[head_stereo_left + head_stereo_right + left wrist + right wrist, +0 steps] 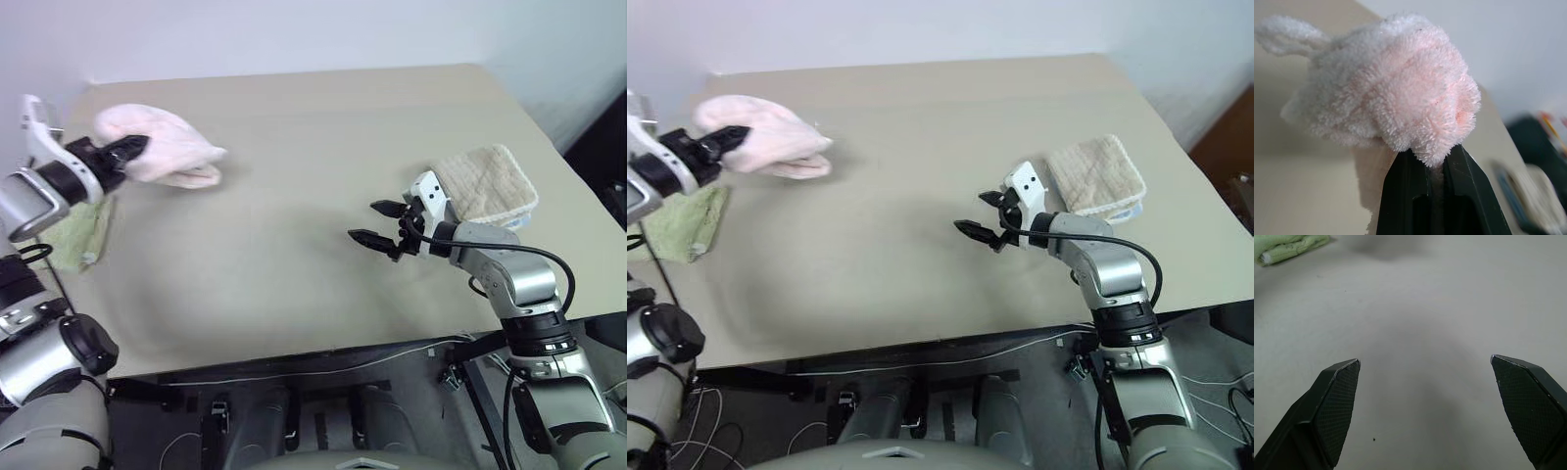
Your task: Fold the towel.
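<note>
- The left gripper [132, 147] is clamped on the pink towel [167, 147], its two black fingers [1405, 196] pinched together with terry pile squeezed between them.
- The towel is bunched into a soft lump and carried in the air over the table's far left area, off the surface.
- In the left wrist view a small white loop [1288, 39] sticks out from the side of the bundle.
- The right gripper [377, 223] has its jaws spread wide with nothing between them, hovering just over bare tabletop [294, 176] near the middle-right.
- A beige waffle towel [490, 183] lies folded on the table just behind the right wrist.
- A light green towel [686, 223] lies at the table's left edge, below the left arm.
</note>
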Available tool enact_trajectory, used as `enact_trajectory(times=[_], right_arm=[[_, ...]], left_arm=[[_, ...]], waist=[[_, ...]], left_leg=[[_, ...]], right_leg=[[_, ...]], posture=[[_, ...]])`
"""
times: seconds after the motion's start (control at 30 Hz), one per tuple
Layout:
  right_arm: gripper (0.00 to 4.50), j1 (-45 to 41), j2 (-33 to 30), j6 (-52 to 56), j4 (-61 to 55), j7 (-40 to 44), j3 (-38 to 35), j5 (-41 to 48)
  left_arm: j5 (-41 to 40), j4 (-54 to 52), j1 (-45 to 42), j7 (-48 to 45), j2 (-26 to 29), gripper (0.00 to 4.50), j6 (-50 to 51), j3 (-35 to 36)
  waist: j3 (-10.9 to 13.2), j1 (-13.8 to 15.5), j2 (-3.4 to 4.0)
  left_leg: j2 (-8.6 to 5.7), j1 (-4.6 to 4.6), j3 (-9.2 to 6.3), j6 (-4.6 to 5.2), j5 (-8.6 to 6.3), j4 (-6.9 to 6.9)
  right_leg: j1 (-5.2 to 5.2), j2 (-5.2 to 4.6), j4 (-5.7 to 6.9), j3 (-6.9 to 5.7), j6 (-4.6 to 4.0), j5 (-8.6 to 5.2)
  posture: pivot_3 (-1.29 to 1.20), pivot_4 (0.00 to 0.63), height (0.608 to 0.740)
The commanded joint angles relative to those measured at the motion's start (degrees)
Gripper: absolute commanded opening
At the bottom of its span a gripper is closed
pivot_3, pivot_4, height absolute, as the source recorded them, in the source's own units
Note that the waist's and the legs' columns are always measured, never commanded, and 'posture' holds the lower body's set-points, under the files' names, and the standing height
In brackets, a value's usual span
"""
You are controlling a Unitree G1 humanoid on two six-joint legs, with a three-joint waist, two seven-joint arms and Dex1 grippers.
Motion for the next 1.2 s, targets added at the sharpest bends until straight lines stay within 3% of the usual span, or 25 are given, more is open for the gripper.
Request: enact_trajectory(times=[0.03,0.23,0.33,0.43,0.67,0.83,1.07,1.2], right_arm=[[4.50,-2.42,0.27,-1.82,0.68,1.59,0.40,-0.72],[4.50,-4.43,-0.07,-2.76,3.05,4.11,1.06,-1.76],[4.50,-4.78,-0.29,-3.15,3.65,5.08,1.28,-2.26],[4.50,-4.86,-0.88,-3.66,3.75,5.93,1.71,-3.09],[4.50,-4.13,-1.88,-4.41,3.61,7.77,1.60,-4.15],[4.50,-3.37,-1.51,-4.44,3.02,8.29,2.49,-4.44],[4.50,-3.47,-1.27,-5.36,3.86,8.09,2.36,-5.25],[4.50,-2.93,-1.58,-5.63,3.59,8.04,2.32,-5.53]], left_arm=[[2.45,3.15,-0.06,-0.58,4.61,0.03,-8.09,2.69],[4.78,12.23,1.28,-0.69,11.70,0.03,-16.46,5.62],[3.48,17.39,4.35,0.70,13.44,0.03,-19.10,11.66],[1.49,16.61,9.48,0.70,12.15,0.03,-19.07,16.13],[-6.62,5.17,19.58,7.08,2.56,0.03,-14.30,24.92],[-9.93,0.69,19.78,7.43,0.18,0.03,-14.51,23.82],[-12.42,1.52,13.65,5.36,1.93,0.03,-15.90,19.87],[-9.56,7.98,8.35,5.18,5.09,0.03,-18.39,15.44]], waist=[[0.00,-0.10,0.00],[0.00,-0.12,-0.01],[0.00,-0.10,-0.01],[0.01,-0.15,-0.04],[-0.03,0.14,-0.26],[-0.07,0.01,-0.36],[-0.07,-0.10,-0.36],[-0.07,-0.06,-0.37]], left_leg=[[0.00,0.00,0.00,0.00,0.00,0.00],[0.00,0.00,0.00,0.16,-0.10,-0.02],[0.00,0.00,0.00,0.16,-0.10,-0.04],[0.00,0.00,0.00,0.16,-0.11,-0.05],[0.01,0.00,-0.01,0.18,-0.12,-0.02],[0.00,0.00,-0.01,0.19,-0.13,-0.03],[0.00,0.01,-0.01,0.18,-0.12,-0.01],[0.01,0.01,-0.01,0.14,-0.10,-0.01]], right_leg=[[-0.01,0.00,0.01,0.00,0.02,0.01],[-0.03,-0.02,0.00,0.00,0.09,0.05],[-0.02,-0.05,-0.01,0.00,0.09,0.05],[-0.04,-0.06,0.00,0.00,0.09,0.05],[0.01,-0.14,0.00,-0.02,0.08,0.05],[0.02,-0.15,-0.01,-0.02,0.08,0.06],[0.02,-0.12,0.01,-0.02,0.08,0.06],[0.01,-0.05,0.04,-0.03,0.09,0.06]], posture=[[0.00,0.150,0.740],[0.00,0.150,0.740],[0.00,0.150,0.740],[0.00,0.150,0.740],[0.00,0.150,0.740],[0.00,0.150,0.740],[0.00,0.150,0.740],[0.00,0.150,0.740]])
